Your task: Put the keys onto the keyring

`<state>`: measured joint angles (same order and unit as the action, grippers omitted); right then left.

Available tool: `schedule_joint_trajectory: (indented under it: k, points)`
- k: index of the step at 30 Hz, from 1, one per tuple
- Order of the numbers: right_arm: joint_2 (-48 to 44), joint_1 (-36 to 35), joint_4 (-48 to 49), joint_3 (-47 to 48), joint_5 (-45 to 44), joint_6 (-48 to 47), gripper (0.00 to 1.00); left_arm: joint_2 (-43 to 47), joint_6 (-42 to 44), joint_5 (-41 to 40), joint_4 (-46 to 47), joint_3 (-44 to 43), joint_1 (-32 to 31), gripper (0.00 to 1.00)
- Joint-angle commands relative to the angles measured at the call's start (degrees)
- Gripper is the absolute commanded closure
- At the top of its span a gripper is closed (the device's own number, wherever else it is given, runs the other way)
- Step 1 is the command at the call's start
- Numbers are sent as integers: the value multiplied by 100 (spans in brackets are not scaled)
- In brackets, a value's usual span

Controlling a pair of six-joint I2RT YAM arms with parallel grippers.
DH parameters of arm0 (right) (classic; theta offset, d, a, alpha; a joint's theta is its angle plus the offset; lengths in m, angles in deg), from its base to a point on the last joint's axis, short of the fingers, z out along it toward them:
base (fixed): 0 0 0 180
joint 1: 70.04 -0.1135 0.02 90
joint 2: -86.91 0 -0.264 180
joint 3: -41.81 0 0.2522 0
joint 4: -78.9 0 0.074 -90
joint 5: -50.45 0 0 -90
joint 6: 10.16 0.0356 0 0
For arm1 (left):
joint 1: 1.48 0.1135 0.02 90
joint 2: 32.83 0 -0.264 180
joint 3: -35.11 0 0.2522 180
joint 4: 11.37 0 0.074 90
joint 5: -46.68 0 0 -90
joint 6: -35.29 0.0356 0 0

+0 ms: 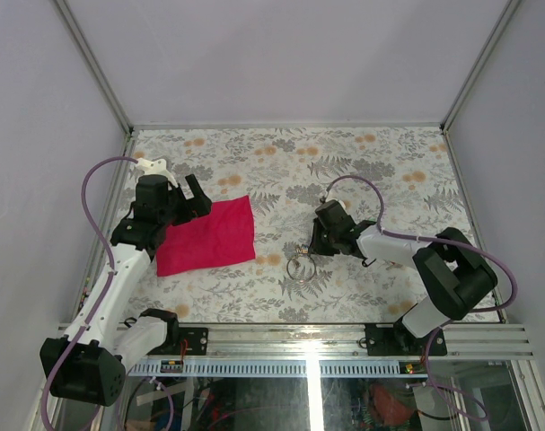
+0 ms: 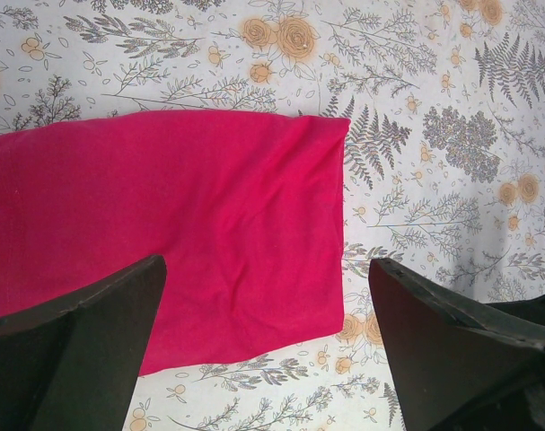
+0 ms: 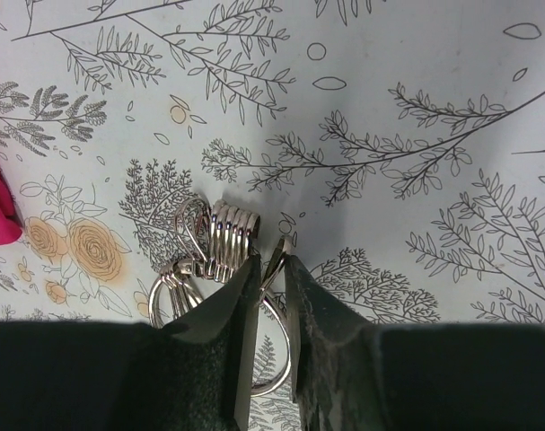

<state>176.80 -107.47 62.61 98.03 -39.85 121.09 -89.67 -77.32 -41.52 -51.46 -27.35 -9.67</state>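
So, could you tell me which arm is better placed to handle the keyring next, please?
Right. The right gripper is down at the keyring, fingers pinched around one loop. The left gripper hovers open over the magenta cloth, away from the rings.

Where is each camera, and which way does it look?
Top: above and behind, looking down at the table; left arm and right arm show.
Left wrist: on the left arm, looking down at the pink cloth; the left gripper shows, open.
Right wrist: on the right arm, looking down at the keyring; the right gripper pinches a ring.
Shared: top and left wrist see the cloth; top and right wrist, the keyring.
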Motion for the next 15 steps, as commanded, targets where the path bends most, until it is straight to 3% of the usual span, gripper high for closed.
schedule_joint_trajectory:
  k: [1, 6, 15]
  points:
    - [230, 30, -156, 100, -133, -25, 77, -2, 83, 49, 286, 1, 56, 1]
    - [220, 34, -305, 157, -302, -89, 78, -9, 84, 52, 286, 1, 54, 1]
    - [-36, 34, 43, -30, -191, -150, 93, -1, 84, 39, 286, 2, 55, 1]
